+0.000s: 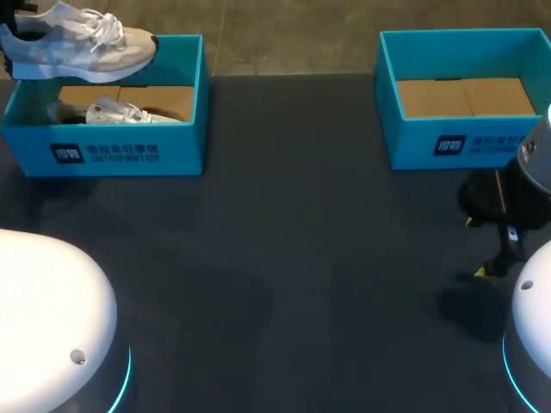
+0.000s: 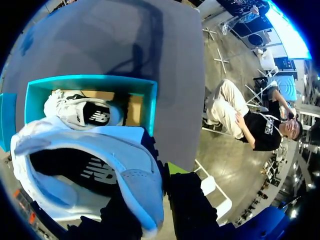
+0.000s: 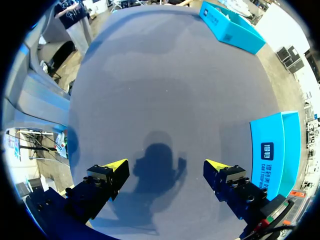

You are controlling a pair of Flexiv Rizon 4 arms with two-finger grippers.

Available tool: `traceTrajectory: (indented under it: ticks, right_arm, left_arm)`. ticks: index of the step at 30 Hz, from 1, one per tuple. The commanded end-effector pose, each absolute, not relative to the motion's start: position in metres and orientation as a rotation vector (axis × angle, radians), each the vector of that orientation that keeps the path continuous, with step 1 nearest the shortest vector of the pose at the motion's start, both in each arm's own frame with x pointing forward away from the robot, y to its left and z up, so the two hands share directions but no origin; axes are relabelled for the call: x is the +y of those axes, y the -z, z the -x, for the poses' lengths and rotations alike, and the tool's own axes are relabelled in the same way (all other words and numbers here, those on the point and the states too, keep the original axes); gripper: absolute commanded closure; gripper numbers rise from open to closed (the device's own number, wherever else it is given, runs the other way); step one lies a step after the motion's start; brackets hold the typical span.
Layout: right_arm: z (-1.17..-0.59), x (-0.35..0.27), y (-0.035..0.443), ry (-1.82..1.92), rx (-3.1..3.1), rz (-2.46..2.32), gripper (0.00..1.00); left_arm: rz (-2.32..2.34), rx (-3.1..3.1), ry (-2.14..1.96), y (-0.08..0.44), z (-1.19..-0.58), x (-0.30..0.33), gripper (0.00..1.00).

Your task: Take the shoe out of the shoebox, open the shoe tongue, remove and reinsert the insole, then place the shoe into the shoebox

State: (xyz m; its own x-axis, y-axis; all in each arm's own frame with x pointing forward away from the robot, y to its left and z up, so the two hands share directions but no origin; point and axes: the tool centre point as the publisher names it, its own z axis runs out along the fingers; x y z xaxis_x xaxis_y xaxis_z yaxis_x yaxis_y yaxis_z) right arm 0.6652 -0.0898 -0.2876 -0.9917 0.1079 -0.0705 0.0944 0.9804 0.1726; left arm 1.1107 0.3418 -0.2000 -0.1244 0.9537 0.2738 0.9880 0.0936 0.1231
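Observation:
A white and grey shoe (image 1: 82, 45) hangs in the air above the back left corner of the left blue shoebox (image 1: 129, 155). My left gripper (image 2: 157, 200) is shut on its heel end; in the left wrist view the shoe (image 2: 95, 170) fills the space ahead of the fingers, with the box (image 2: 90, 84) below. A second white shoe (image 1: 112, 112) lies inside that box, also seen as the shoe (image 2: 80, 112) under the held one. My right gripper (image 1: 478, 248) hovers low over the table at the right, open and empty, its yellow-tipped gripper (image 3: 165, 167) wide apart above bare tabletop.
A second blue shoebox (image 1: 465, 142) stands at the back right with only its cardboard floor showing; it lies just beside my right gripper as the box (image 3: 272, 150). The dark table (image 1: 301, 258) spreads between the two boxes.

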Motion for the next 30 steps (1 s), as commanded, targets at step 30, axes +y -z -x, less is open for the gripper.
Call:
traceTrajectory:
  ticks: [30]
  right_arm:
    - [-0.663, -0.091, 0.288, -0.261, 3.043, -0.154, 0.00]
  left_arm:
    - [1.983, -2.247, 0.438, 0.233, -1.180, 0.330, 1.00]
